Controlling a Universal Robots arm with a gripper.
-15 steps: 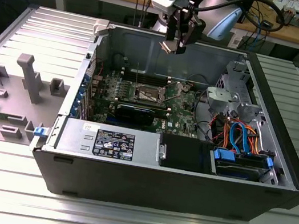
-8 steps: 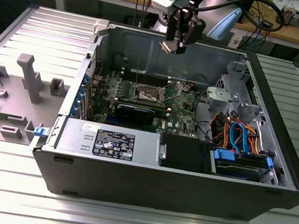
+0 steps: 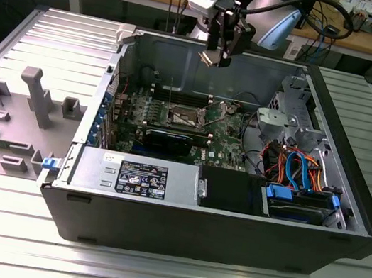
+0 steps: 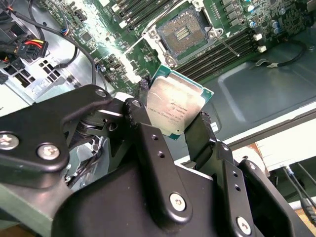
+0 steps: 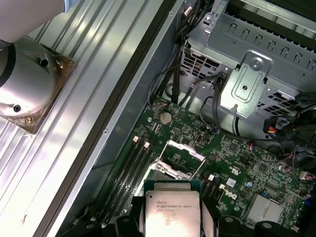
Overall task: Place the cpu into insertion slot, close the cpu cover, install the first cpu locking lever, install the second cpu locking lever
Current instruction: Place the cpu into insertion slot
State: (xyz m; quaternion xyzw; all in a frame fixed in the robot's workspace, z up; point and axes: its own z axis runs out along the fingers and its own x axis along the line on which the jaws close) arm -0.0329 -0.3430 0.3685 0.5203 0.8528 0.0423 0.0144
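Note:
In the exterior view my gripper [image 3: 216, 56] hangs high over the open computer case, shut on the cpu [image 3: 209, 58]. The cpu [image 4: 175, 108] is a flat square chip with a silver-grey top, pinched at two opposite edges between my black fingers [image 4: 142, 96]. It also shows in the first wrist view as the cpu [image 5: 170, 212]. Well below it lies the insertion slot [image 4: 182, 30], bare and dark in its silver rim on the green board. The insertion slot [image 3: 182, 117] sits mid-board. The cpu cover [image 3: 218, 109] stands tilted up beside it, also seen as cpu cover [image 5: 181, 157].
A long black card [image 3: 168, 138] lies in front of the socket. A labelled power supply [image 3: 143, 178] fills the case's near side. A metal drive cage [image 3: 293, 122] and coloured cables [image 3: 296, 166] crowd the exterior view's right. A grey fixture [image 3: 35, 94] stands outside on the left.

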